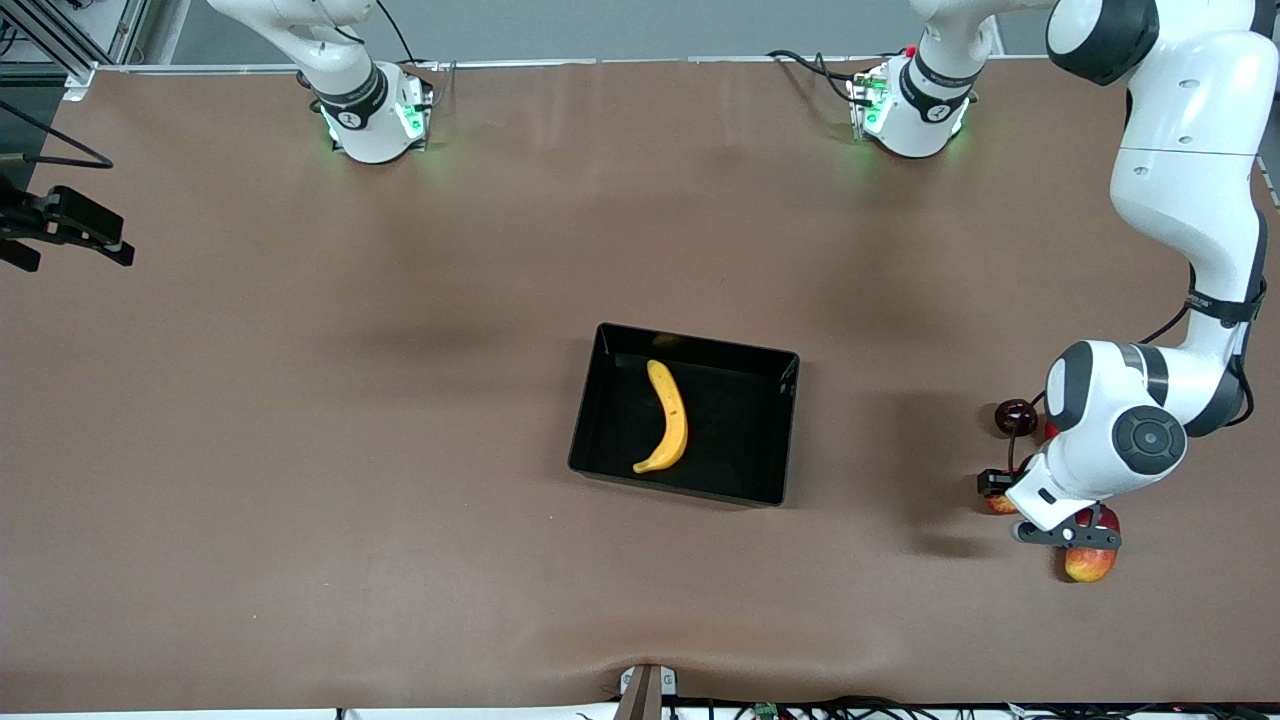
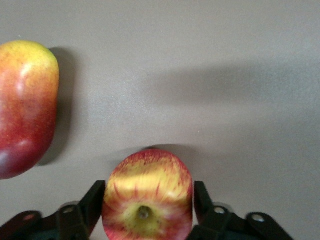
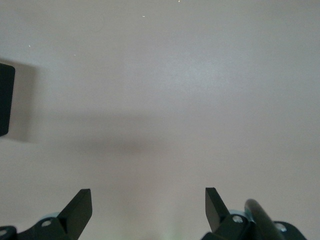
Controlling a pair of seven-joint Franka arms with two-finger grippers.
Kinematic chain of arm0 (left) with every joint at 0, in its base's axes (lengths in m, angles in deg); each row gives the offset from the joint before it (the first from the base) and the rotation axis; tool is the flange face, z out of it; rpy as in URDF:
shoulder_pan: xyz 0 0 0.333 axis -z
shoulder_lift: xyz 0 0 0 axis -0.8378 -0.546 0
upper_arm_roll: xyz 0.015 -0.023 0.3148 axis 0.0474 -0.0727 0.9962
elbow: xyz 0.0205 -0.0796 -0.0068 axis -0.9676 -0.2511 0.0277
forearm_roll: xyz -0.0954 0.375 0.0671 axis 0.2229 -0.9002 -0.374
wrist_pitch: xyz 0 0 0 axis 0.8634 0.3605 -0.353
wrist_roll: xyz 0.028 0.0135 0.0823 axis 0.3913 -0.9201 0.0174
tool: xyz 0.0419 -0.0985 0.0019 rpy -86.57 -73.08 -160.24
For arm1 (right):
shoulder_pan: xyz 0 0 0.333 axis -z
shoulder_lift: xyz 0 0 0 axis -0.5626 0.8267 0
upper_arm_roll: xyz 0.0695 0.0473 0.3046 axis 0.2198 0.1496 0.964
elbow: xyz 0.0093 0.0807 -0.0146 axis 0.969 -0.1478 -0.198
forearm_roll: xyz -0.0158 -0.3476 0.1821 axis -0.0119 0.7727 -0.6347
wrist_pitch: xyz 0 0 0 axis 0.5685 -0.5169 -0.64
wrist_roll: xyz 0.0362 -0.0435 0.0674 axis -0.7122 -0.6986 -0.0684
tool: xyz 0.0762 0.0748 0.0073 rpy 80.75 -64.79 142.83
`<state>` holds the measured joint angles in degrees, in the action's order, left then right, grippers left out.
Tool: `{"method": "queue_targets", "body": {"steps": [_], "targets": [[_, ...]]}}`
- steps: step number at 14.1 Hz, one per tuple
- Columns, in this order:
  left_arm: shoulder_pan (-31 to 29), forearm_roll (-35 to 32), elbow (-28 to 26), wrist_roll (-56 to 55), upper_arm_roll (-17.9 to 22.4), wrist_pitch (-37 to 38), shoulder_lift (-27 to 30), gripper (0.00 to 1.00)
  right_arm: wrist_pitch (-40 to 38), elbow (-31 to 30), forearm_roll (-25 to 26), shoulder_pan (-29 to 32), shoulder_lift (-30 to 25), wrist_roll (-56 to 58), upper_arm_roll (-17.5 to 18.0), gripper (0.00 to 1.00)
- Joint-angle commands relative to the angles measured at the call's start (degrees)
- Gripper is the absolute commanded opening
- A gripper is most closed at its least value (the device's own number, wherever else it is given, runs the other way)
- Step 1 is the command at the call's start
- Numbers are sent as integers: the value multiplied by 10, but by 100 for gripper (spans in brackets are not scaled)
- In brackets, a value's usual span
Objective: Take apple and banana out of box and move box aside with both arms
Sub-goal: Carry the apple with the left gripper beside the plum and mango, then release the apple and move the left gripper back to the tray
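Note:
The yellow banana (image 1: 667, 418) lies in the black box (image 1: 600, 405) at the middle of the table. My left gripper (image 1: 1065, 535) is down at the left arm's end of the table. In the left wrist view the left gripper (image 2: 149, 186) is opening around the red, yellow-streaked apple (image 2: 147, 197), with a finger at each side and the pale stem end facing the camera. My right gripper (image 3: 148, 192) is open and empty over bare table. It shows at the left edge of the front view.
The red-yellow mango (image 1: 1090, 565) lies beside the apple and shows in the left wrist view (image 2: 25, 105). A dark purple round fruit (image 1: 1017, 415) lies farther from the front camera. A black box corner (image 3: 5, 100) shows in the right wrist view.

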<state>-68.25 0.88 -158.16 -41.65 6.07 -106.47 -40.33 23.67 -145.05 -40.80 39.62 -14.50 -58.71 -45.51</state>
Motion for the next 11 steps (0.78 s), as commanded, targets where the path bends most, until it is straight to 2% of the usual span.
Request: {"method": "queue_targets", "body": {"steps": [1, 3, 5, 7, 9, 11], "targets": [[-3, 8, 5, -2, -5, 1, 20, 100, -3, -3, -11, 15, -6, -1, 9, 100], [4, 9, 4, -4, -16, 24, 43, 100, -4, -3, -11, 15, -6, -1, 9, 100], [10, 10, 3, -38, -47, 64, 70, 100, -11, -3, -11, 15, -6, -1, 9, 100], [10, 10, 2, -103, -106, 101, 80, 100, -11, -3, -11, 16, -6, -1, 9, 100], [21, 7, 2, -213, -166, 112, 80, 100, -11, -3, -11, 16, -6, -1, 9, 100], [63, 6, 3, -280, -187, 111, 78, 100, -11, -2, -11, 16, -6, -1, 9, 100]]}}
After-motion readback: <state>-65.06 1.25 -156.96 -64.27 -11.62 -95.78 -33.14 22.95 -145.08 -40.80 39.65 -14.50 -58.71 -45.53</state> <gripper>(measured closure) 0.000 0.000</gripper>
